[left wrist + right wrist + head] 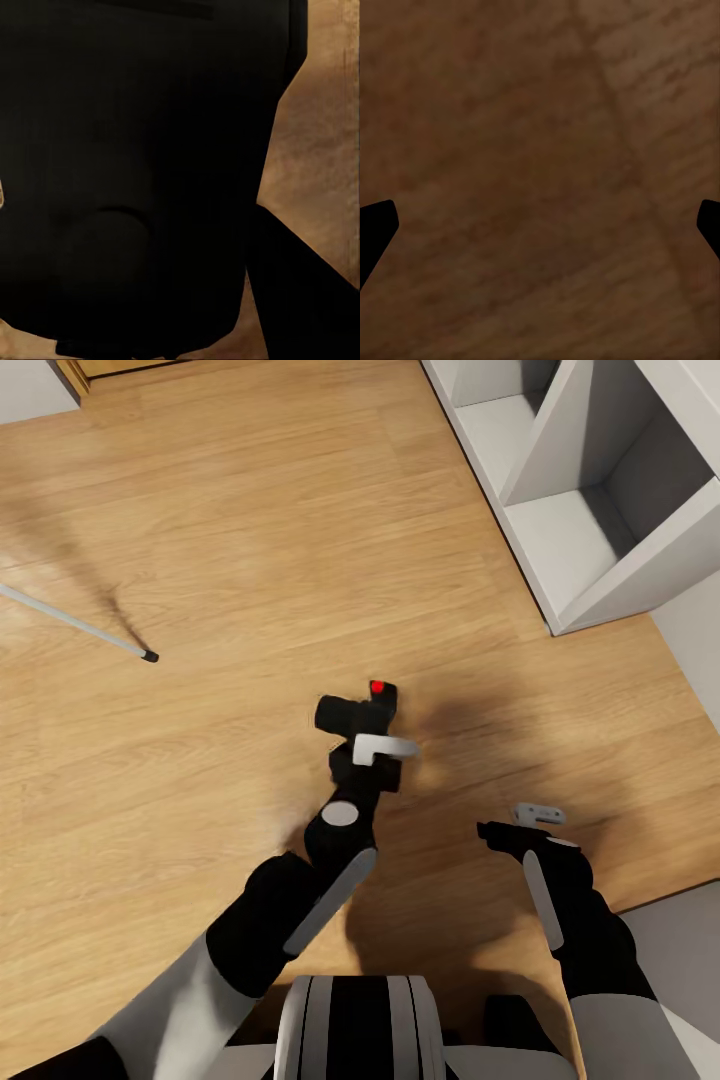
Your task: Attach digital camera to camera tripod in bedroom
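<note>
— Light wood floor everywhere under you. What has your left claw got?

— My left claw is clamped on the digital camera. The black body sits just beyond my fingers, its stubby lens poking out to the left of the claw and the red dot on top, on the far side from my wrist. A pale finger crosses the near face of the body. From my left wrist the camera is one dark mass pressed right up against the lens, with a strip of brown floor past its edge.

— And the right claw?

— My right claw hangs over bare boards, well to the right of the camera and nearer my trunk. It holds nothing; from that wrist the two black fingertips sit far apart, with wood grain between them, so it is spread wide.

— Where is the tripod?

— One silver-white leg of the camera tripod with a black foot lies far off to the left of my left claw. White cube shelves stand ahead of my right claw.
</note>
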Motion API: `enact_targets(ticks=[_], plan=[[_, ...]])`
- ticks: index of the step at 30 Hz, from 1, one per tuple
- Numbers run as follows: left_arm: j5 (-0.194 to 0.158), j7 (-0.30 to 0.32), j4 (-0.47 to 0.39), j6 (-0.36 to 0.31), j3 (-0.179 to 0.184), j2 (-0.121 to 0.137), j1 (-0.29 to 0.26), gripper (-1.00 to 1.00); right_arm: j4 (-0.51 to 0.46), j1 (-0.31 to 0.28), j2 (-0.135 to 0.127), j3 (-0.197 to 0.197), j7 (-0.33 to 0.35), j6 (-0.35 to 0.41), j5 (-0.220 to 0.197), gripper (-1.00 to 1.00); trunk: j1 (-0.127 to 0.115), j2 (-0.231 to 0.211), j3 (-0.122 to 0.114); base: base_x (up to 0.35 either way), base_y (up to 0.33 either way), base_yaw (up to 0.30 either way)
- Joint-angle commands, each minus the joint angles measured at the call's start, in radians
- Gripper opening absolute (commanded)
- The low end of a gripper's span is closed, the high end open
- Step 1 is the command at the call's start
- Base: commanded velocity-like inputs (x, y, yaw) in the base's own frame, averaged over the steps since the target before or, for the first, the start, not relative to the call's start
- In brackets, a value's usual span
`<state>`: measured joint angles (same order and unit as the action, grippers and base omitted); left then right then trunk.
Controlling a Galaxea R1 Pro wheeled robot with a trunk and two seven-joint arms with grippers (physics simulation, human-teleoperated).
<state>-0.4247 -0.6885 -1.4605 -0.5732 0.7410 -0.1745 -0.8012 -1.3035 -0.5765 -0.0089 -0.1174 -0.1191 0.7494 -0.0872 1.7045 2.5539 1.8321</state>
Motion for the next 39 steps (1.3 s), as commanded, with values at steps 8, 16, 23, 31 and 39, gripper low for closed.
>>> enact_targets(ticks=[8, 16, 23, 31, 39], plan=[[-0.004, -0.068, 0.009, 0.006, 0.125, 0.000, -0.001, -1.00, 0.000, 0.000, 0.000, 0.002, -0.008, 0.003, -0.009, 1.00, 0.000, 0.000, 0.001, 0.000, 0.000, 0.000], [-0.021, -0.083, 0.011, 0.035, 0.146, 0.000, -0.001, -1.00, 0.000, 0.000, 0.000, 0.002, -0.008, 0.003, -0.009, 1.00, -0.001, 0.000, -0.003, 0.000, 0.000, 0.000], [-0.080, -0.084, 0.009, 0.041, 0.148, 0.000, -0.001, -1.00, 0.000, 0.000, 0.000, 0.002, -0.008, 0.003, -0.009, 1.00, -0.004, -0.002, -0.030, 0.000, 0.000, 0.000], [-0.155, -0.041, 0.006, 0.050, 0.143, 0.001, -0.001, -1.00, 0.000, 0.000, 0.000, 0.001, -0.008, 0.004, -0.008, 1.00, -0.007, -0.004, -0.061, 0.000, 0.000, 0.000], [-0.322, 0.248, 0.007, 0.172, 0.090, 0.133, -0.001, -1.00, -0.001, 0.000, 0.000, 0.001, -0.008, 0.004, -0.008, 1.00, -0.011, -0.005, -0.092, 0.000, 0.000, 0.000]])
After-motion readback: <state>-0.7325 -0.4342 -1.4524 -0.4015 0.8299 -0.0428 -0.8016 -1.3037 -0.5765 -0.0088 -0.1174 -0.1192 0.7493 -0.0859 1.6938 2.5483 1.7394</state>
